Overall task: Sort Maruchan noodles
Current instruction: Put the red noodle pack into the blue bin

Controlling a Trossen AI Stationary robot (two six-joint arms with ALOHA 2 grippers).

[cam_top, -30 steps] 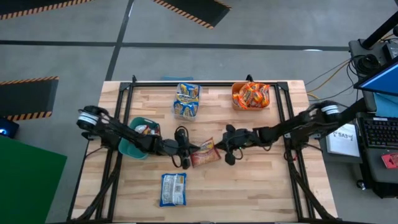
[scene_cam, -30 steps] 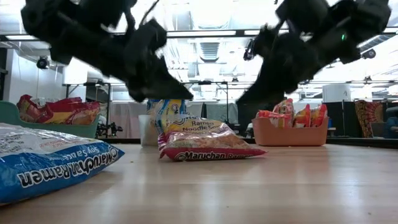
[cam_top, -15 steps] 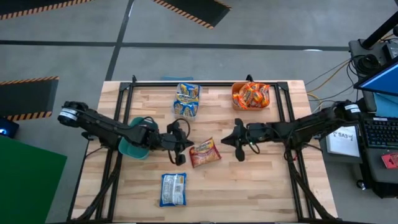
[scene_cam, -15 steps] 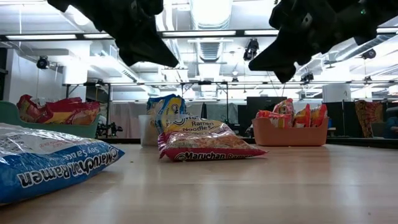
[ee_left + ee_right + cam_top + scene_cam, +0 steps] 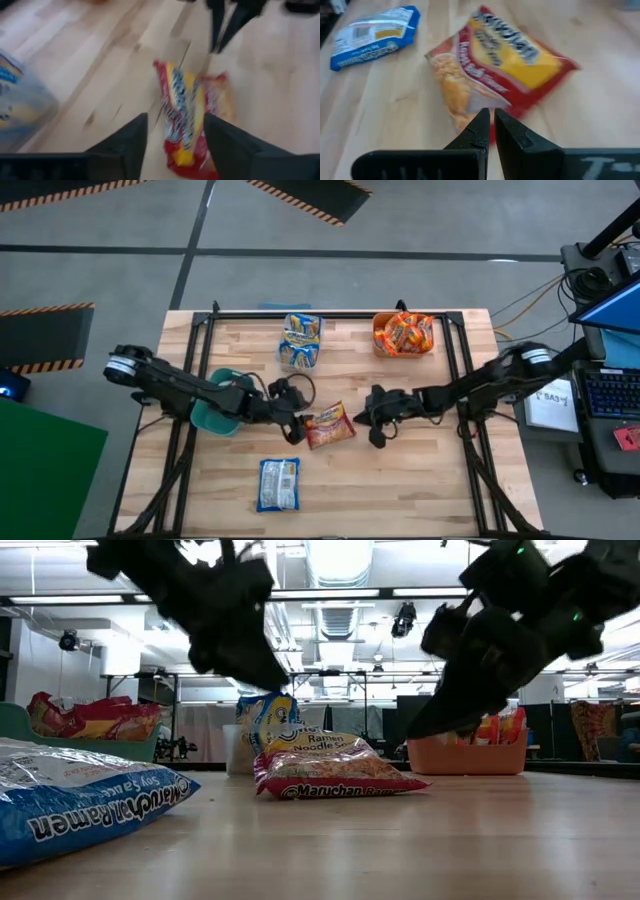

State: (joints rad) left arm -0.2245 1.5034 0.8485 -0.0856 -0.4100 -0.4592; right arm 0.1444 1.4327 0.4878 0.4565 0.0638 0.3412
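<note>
A red-and-yellow Maruchan noodle packet (image 5: pixel 330 425) lies flat on the wooden table (image 5: pixel 420 480), midway between both arms. My left gripper (image 5: pixel 293 423) hangs open above the table just left of the packet; its wrist view shows the packet (image 5: pixel 187 117) ahead of the spread fingers. My right gripper (image 5: pixel 372 422) is shut and slants down over the packet's right edge (image 5: pixel 485 97); no frame shows it touching. A blue packet (image 5: pixel 278 483) lies flat nearer the front edge.
A teal bin (image 5: pixel 208 418) with red packets sits under my left arm. At the far side stand a clear bin (image 5: pixel 300 340) of blue-and-yellow packets and an orange bin (image 5: pixel 403 335) of orange packets. Bare wood lies at the front right.
Both grippers drew up and away from the red-and-yellow packet, left toward the left edge, right toward the right edge. The right one has since come back toward the packet and sunk again. The packet has stayed where it lay.
</note>
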